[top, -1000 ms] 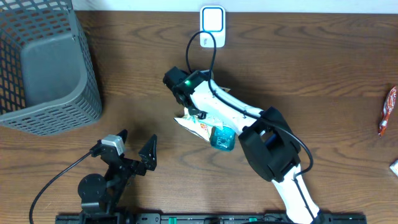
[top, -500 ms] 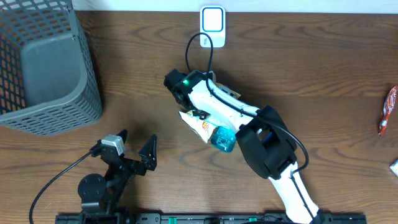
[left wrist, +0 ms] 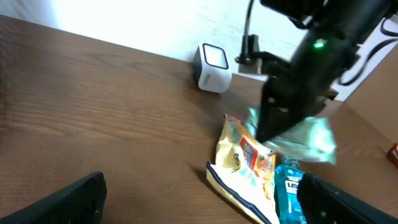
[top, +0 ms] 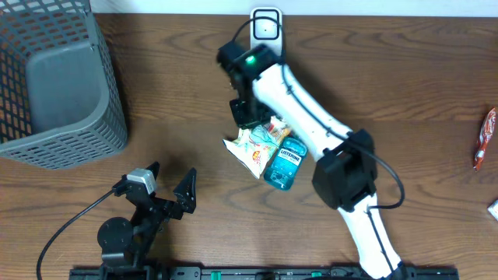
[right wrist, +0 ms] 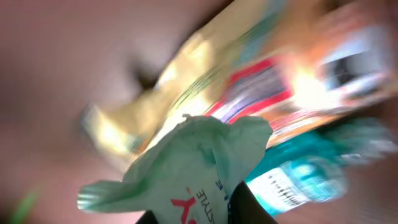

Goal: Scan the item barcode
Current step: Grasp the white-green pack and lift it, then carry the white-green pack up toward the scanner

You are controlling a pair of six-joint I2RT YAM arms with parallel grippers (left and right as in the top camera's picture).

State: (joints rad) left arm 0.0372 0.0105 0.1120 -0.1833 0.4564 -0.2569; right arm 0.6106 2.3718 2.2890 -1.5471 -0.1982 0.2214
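Note:
My right gripper (top: 247, 115) is shut on a pale green packet (right wrist: 193, 165) with red and blue print, held off the table. The left wrist view shows that packet (left wrist: 314, 138) hanging blurred under the black gripper, above the pile. The white barcode scanner (top: 266, 23) stands at the table's far edge, just beyond the right wrist; it also shows in the left wrist view (left wrist: 211, 65). My left gripper (top: 167, 189) rests open near the front edge, nothing between its fingers (left wrist: 68, 199).
A yellow snack bag (top: 247, 152) and a blue mouthwash bottle (top: 284, 165) lie together below the held packet. A grey mesh basket (top: 54, 78) fills the far left corner. A red wrapper (top: 485, 138) lies at the right edge.
The right gripper closed on the green packet in the pile, then lifted it and swung toward the scanner. The bottle's label now shows. The left arm has not moved.

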